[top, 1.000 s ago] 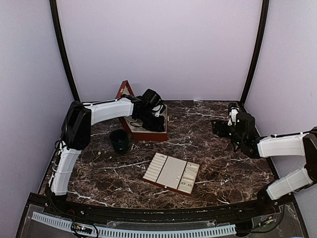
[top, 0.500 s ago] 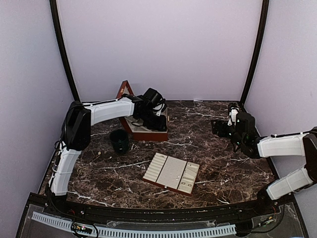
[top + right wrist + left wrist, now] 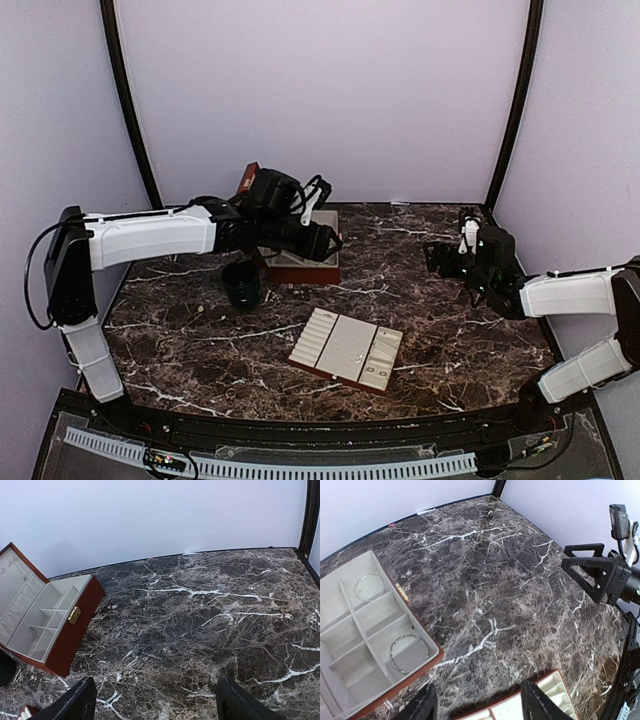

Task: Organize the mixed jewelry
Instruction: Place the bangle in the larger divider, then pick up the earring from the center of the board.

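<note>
Now left pincer [image 3: 479, 705] open, empty, over surface [image 3: 485, 580] near box [image 3: 380, 620]; thin ring [image 3: 369, 587] in one compartment, second ring [image 3: 408, 653] in another; right pincer [image 3: 157, 700] open, empty also.

Both arms reach inward, left end effector [image 3: 480, 707] and right end effector [image 3: 157, 702] each with fingers apart.

Two thin silvery hoops lay flat on the cream lining of the box [image 3: 375, 625]. The far hoop [image 3: 369, 587] and the near hoop [image 3: 408, 653] were in separate compartments, apart, ungripped.
</note>
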You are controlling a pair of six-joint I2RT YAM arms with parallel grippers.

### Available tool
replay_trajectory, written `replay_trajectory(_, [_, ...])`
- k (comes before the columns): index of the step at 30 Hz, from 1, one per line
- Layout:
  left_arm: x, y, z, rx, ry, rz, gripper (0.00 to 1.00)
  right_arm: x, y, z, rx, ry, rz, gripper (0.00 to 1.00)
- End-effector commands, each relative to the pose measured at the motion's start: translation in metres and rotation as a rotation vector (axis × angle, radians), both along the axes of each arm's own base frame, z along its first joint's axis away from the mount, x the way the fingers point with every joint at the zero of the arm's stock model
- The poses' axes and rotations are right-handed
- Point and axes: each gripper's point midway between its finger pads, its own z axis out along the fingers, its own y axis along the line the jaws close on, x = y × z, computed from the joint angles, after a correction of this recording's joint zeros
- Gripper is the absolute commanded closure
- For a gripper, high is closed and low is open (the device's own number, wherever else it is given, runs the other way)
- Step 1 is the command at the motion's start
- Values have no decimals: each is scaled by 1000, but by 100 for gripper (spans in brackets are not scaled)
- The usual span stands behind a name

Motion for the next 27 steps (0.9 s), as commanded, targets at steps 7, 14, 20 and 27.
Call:
replay_trajectory(7, [-69, 94, -37, 89, 26, 36, 42, 3, 33, 21, 7, -7, 143, 18])
replay_trajectory(14, [-93, 164, -77, 201, 174, 204, 53, -9, 45, 24, -57, 23, 140, 18])
replay_trajectory(20, [-90, 225, -102, 254, 283, 386, 59, -10, 40, 34, -49, -2, 109, 18])
replay_trajectory(27, [-81, 274, -130, 218, 420, 574, 60, -9, 43, 40, -15, -12, 112, 18])
